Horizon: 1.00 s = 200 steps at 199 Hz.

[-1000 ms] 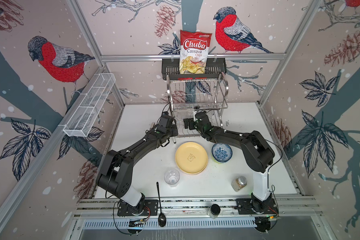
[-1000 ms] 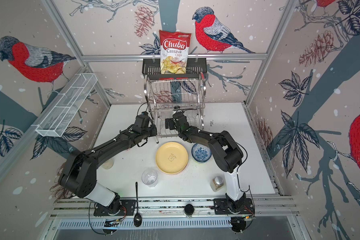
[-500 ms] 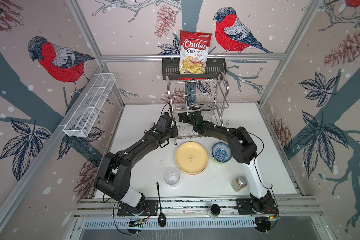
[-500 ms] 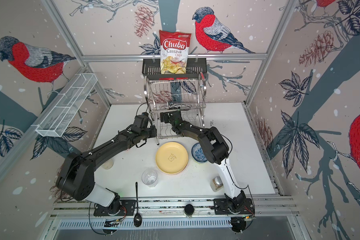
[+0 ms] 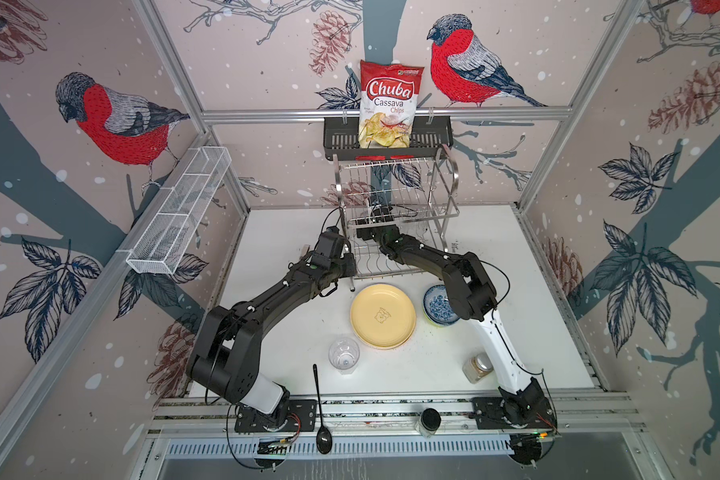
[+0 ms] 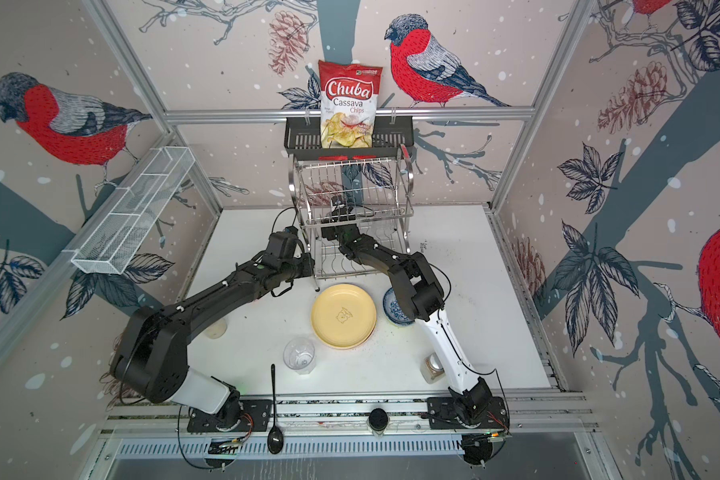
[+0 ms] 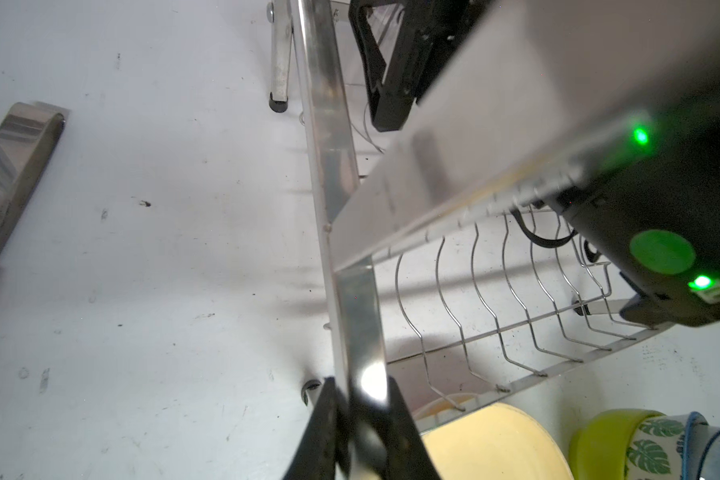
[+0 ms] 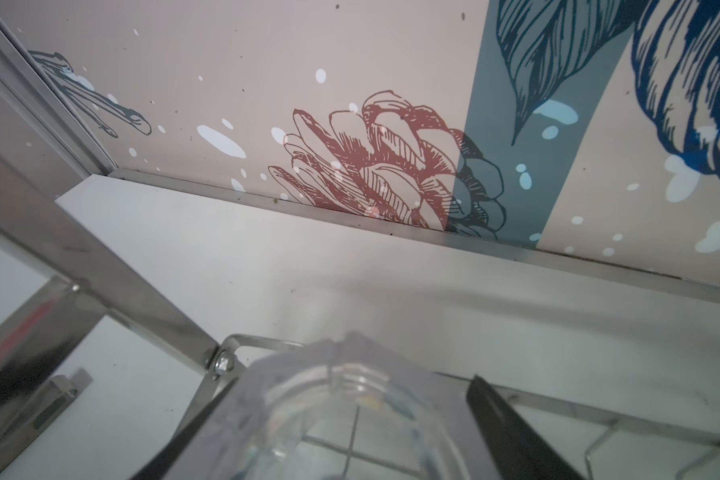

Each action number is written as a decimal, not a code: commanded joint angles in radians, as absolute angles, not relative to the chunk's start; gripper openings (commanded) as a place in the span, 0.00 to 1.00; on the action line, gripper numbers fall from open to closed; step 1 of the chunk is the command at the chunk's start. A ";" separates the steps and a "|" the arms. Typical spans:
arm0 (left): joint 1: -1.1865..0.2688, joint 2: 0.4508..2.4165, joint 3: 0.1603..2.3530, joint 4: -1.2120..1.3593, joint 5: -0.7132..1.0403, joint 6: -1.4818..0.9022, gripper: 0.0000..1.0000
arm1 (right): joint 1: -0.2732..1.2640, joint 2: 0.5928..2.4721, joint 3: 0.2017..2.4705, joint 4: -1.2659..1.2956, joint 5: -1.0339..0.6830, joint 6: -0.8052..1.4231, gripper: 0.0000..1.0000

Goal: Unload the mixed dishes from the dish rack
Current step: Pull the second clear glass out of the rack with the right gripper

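Looking down at a shiny two-tier stainless-steel wire dish rack parked at 12 o'clock on the white table. Seeing the left gripper pinched narrow onto the flat steel front leg of that rack, at the rack's 7 o'clock corner. Got the right gripper poked into the rack from 5 o'clock, jaws spread wide either side of a clear tumbler sitting on the wires there. Can't call it a squeeze or just a near touch, and can't pin down the tier either. Already out on the table: a round yellow plate just at 6 o'clock of the rack, plus a nested bowl stack at the plate's 3 o'clock, with a blue-white patterned bowl inside a green-leaf patterned bowl inside a lime green bowl. Also spotting a second clear tumbler upright at the plate's 7 o'clock. Noting a long black spoon down at 6 o'clock across the front rail, a small lidded jar of brownish spice at 5 o'clock and a black-lidded jar on the rail near it.
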State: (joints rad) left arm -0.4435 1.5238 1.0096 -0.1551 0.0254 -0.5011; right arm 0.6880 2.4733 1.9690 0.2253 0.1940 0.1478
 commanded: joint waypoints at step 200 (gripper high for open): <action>-0.443 1.515 0.962 -0.134 -0.009 -0.574 0.12 | 0.693 1.854 1.173 0.567 -0.045 0.594 0.33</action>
